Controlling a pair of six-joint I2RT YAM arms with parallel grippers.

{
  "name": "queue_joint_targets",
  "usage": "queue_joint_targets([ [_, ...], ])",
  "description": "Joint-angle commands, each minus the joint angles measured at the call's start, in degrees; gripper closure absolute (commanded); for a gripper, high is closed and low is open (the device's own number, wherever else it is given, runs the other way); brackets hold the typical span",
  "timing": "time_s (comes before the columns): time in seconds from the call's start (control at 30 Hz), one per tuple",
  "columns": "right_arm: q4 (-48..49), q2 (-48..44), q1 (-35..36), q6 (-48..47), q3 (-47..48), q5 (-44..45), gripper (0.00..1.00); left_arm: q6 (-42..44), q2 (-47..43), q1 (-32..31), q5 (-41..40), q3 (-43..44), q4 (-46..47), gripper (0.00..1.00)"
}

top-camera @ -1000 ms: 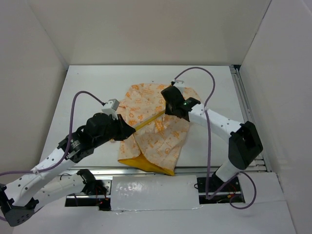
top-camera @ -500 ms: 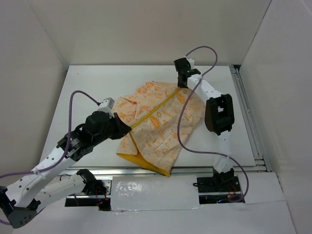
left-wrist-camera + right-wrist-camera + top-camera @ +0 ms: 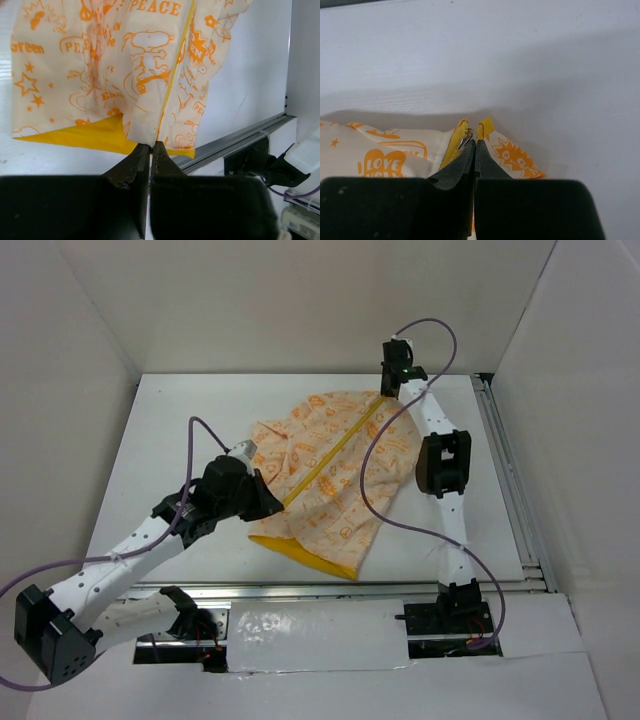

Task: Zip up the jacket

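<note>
The jacket (image 3: 335, 465), cream with orange print and yellow lining, lies stretched on the white table. Its yellow zipper strip (image 3: 335, 453) runs closed from lower left to upper right. My left gripper (image 3: 272, 504) is shut on the jacket's bottom hem at the zipper's lower end, seen in the left wrist view (image 3: 150, 146). My right gripper (image 3: 385, 393) is shut on the silver zipper pull (image 3: 466, 140) at the top of the zipper, by the collar, far across the table. In the right wrist view (image 3: 474, 141) the two yellow collar ends stand just past the fingertips.
White walls box in the table on three sides. A metal rail (image 3: 505, 470) runs along the right edge and another (image 3: 300, 590) along the near edge. My purple cables loop above both arms.
My right gripper has pulled the zipper pull from mid-jacket up to the collar at the far right. The jacket front has closed and stretched out. My left gripper has stayed nearly in place with the hem.
</note>
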Motion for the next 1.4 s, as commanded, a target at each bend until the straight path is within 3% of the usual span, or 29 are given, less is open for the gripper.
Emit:
queue_joint_targets([
  [0.0, 11.1, -1.8, -5.1, -4.7, 1.1, 1.3, 1.0, 1.9, 2.1, 1.2, 12.2, -1.4, 0.0, 0.85],
  [0.03, 11.8, -2.5, -5.1, -5.2, 0.2, 0.9, 0.89, 2.0, 3.6, 1.2, 12.2, -1.2, -0.4, 0.74],
  [0.07, 12.0, -3.8, -5.1, -6.5, -0.3, -1.3, 0.85, 2.0, 4.3, 1.2, 11.9, -0.9, -1.8, 0.56],
  [0.1, 12.0, -4.2, -5.1, -6.8, -0.3, -1.5, 0.8, 2.3, 4.7, 1.2, 12.2, -0.7, -1.9, 0.5],
  [0.23, 9.8, -8.7, -5.7, -6.1, -0.3, -5.5, 0.42, 2.2, 6.5, 1.4, 13.8, -3.8, -2.9, 0.37],
  [0.27, 8.7, -10.4, -5.8, -5.9, -1.2, -7.5, 0.01, 1.8, 6.9, 1.7, 14.4, -4.5, -3.1, 0.36],
  [0.3, 8.4, -14.6, -5.7, -5.4, -4.8, -11.2, 0.0, 1.0, 7.7, 2.2, 14.9, -4.6, -3.6, 0.36],
  [0.33, 8.4, -16.9, -5.6, -4.1, -7.2, -12.1, 0.0, 0.4, 7.9, 2.3, 14.4, -4.4, -4.2, 0.2],
  [0.43, 8.7, -27.8, -4.2, 0.6, -18.4, -10.5, 0.0, -1.5, 6.8, 2.4, 9.5, -2.9, -7.2, 0.12],
  [0.5, 7.2, -36.6, -3.6, 6.7, -27.8, -10.1, 0.0, -2.8, 3.9, 3.0, 7.6, -3.7, -8.8, 0.13],
  [0.6, 4.8, -47.2, -2.7, 15.9, -43.5, -13.0, 0.0, -6.4, 1.5, 5.4, 4.7, -6.1, -10.6, 0.02],
  [0.63, 5.6, -49.5, -1.7, 17.7, -52.7, -13.6, 0.0, -6.7, 1.5, 7.7, 4.9, -6.3, -11.3, 0.01],
  [0.73, 8.9, -58.1, 0.9, 21.5, -68.4, -15.6, 0.0, -5.4, 2.4, 13.4, 7.0, -6.1, -11.0, 0.01],
  [0.83, 12.6, -64.3, 2.5, 22.5, -78.1, -20.5, 0.0, -4.3, 3.1, 19.6, 8.7, -3.5, -10.0, 0.01],
  [0.9, 15.0, -67.6, 4.7, 21.9, -81.0, -25.0, 0.0, -1.3, 2.0, 20.8, 13.5, -0.4, -5.9, 0.02],
  [0.97, 16.0, -69.8, 7.2, 21.8, -81.3, -25.1, 0.0, 2.7, -0.5, 20.3, 23.2, 1.6, -0.7, 0.02],
  [1.03, 18.1, -72.0, 8.9, 22.2, -81.7, -24.8, 0.0, 6.2, -2.6, 17.5, 33.0, 1.1, 10.8, 0.02],
  [1.2, 20.3, -73.3, 7.7, 25.3, -84.0, -23.6, 0.0, 7.2, 4.2, 8.7, 32.0, 5.7, 17.2, 0.01],
  [1.37, 29.6, -72.2, 4.9, 28.3, -88.3, -32.0, 0.0, 7.9, 20.4, 6.2, 32.2, 10.8, 18.4, 0.01],
])
